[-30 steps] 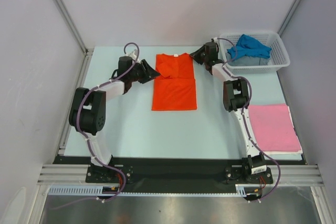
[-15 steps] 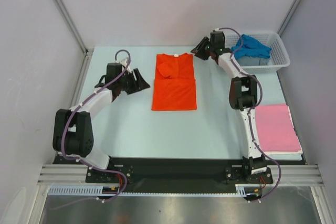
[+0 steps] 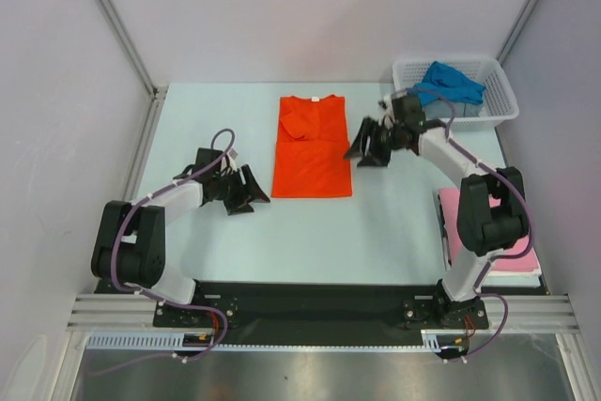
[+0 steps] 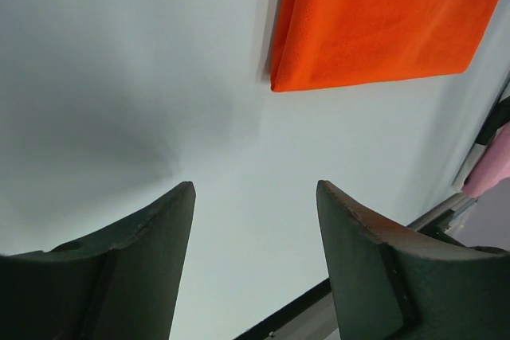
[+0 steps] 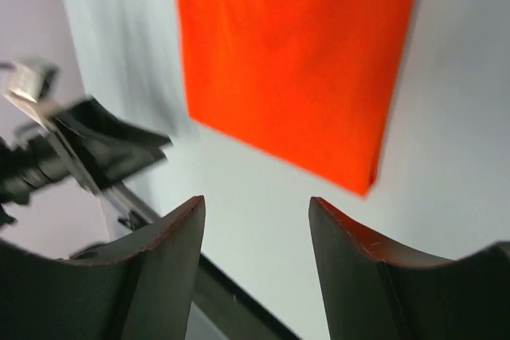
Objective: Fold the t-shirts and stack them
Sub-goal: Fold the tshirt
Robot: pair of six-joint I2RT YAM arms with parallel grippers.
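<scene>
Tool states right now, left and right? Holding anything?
Left tool: open, holding nothing.
Right tool: open, holding nothing.

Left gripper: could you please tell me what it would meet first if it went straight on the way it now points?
Probably the bare table, just short of a corner of the orange-red t-shirt; the left gripper, open, tilts down at it, though depth is unclear.

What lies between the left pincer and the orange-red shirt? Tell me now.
Nothing: only bare table separates the left pincer from the orange-red shirt. The left wrist view shows it plainly, and the top view agrees.
</scene>
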